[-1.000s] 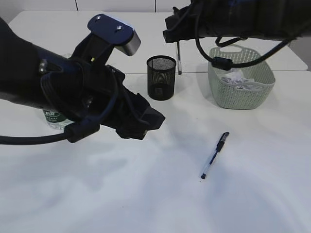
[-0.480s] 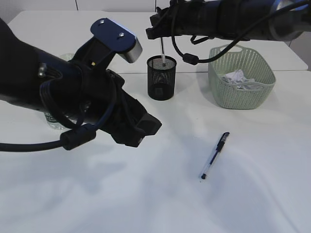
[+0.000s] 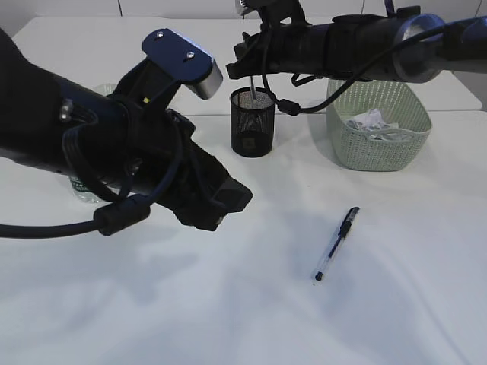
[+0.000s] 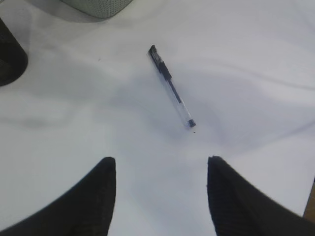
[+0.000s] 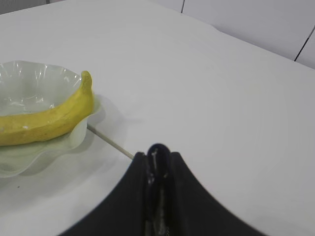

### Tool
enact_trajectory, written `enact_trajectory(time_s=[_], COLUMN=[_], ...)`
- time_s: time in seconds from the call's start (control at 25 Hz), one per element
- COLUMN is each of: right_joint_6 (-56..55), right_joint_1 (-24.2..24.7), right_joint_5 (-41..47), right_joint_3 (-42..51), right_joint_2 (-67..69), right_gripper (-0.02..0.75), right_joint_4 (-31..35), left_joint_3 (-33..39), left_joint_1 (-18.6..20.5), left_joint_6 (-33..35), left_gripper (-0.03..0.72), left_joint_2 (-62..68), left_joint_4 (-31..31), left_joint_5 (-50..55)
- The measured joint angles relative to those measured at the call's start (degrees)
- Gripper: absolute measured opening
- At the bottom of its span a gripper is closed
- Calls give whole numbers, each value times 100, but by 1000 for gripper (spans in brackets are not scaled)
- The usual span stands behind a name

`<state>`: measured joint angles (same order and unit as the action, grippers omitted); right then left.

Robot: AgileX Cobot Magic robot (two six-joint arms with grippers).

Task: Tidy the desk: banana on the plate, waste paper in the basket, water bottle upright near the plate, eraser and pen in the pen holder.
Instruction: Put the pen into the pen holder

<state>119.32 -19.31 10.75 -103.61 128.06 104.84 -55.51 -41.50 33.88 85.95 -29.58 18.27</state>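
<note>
Across the white table (image 3: 251, 319) front half is bare, only one pen (image 3: 335, 244) lying flat, well apart from all edges. Left arm (image 3: 99, 152) fills the left side, hovering; left gripper (image 4: 160, 189) spread wide and empty, pointing toward that pen. Basket (image 3: 378, 125) with paper sits back right. Right gripper (image 5: 158, 169) reaches over the holder (image 3: 253, 122), clamped on a second pen (image 3: 252, 85) standing in it. Banana (image 5: 47, 118) on plate (image 5: 74, 137). Bottle (image 3: 85, 186) mostly hidden behind left arm.
</note>
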Motion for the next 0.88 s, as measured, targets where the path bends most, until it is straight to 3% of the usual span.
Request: enact_trajectory(time_s=[0.36, 0.64, 0.88], right_joint_6=[-10, -10, -10], right_joint_1=[22, 22, 22], right_joint_5=[0, 0, -123], right_joint_3=[-26, -26, -26], right_joint_2=[0, 0, -41], right_gripper=[83, 298, 335], right_joint_4=[-8, -8, -8], left_joint_3=[0, 0, 0], left_joint_1=[0, 0, 0], left_joint_6=[0, 0, 0], left_gripper=[425, 425, 425], left_joint_2=[0, 0, 0], left_joint_4=[9, -1, -1], left_joint_5=[2, 22, 33])
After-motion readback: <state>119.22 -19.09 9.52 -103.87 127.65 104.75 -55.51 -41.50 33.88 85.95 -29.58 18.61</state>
